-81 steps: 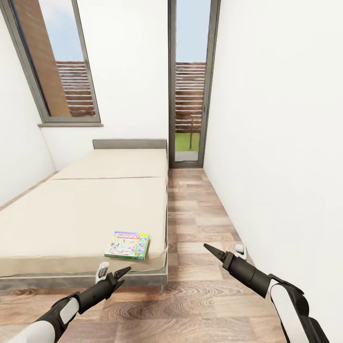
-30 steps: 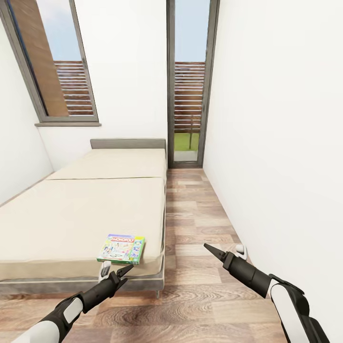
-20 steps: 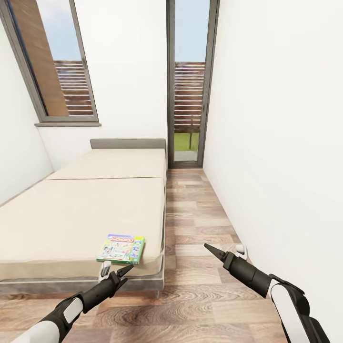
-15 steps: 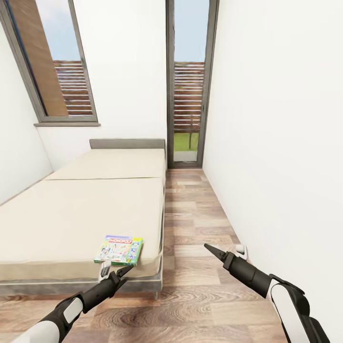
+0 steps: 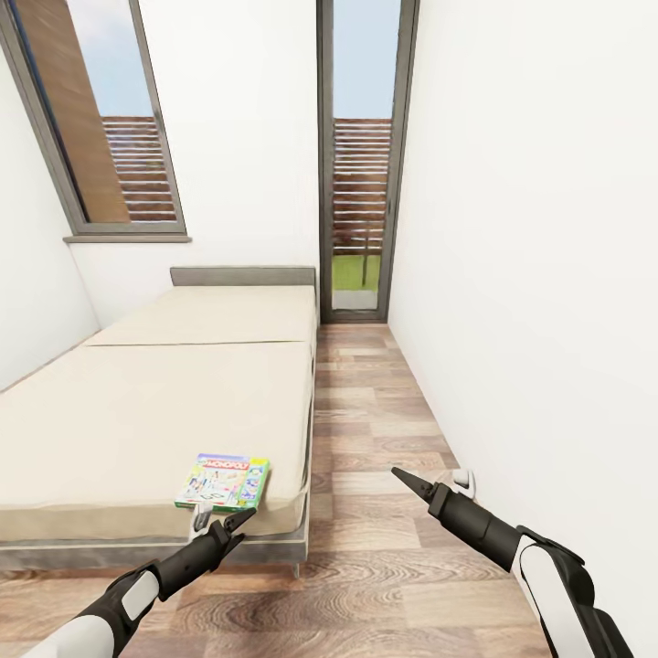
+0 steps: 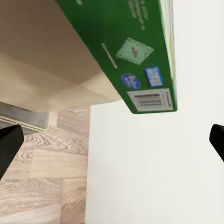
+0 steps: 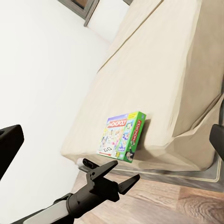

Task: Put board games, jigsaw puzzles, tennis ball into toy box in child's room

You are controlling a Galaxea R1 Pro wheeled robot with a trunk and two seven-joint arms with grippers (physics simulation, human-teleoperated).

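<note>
We saw a flat board game (image 5: 223, 481) with a white, busily printed cover and green edges near the bed's (image 5: 164, 393) foot corner. Our left gripper (image 5: 222, 525) hung spread just before it, seemingly not touching; our right gripper (image 5: 431, 482) was spread over the floor (image 5: 384, 567).

glossy printed cardboard board game (image 5: 223, 481) on the bed (image 5: 137, 402), matt cream cloth; wood-plank floor (image 5: 384, 585) faintly sheened.

- Plain white walls (image 5: 530, 228) close in on both sides.
- A wood plank floor (image 5: 375, 411) runs to a tall grey-framed glass door (image 5: 361, 164).
- Daylight pours through a slanted grey-framed window (image 5: 110, 128).
</note>
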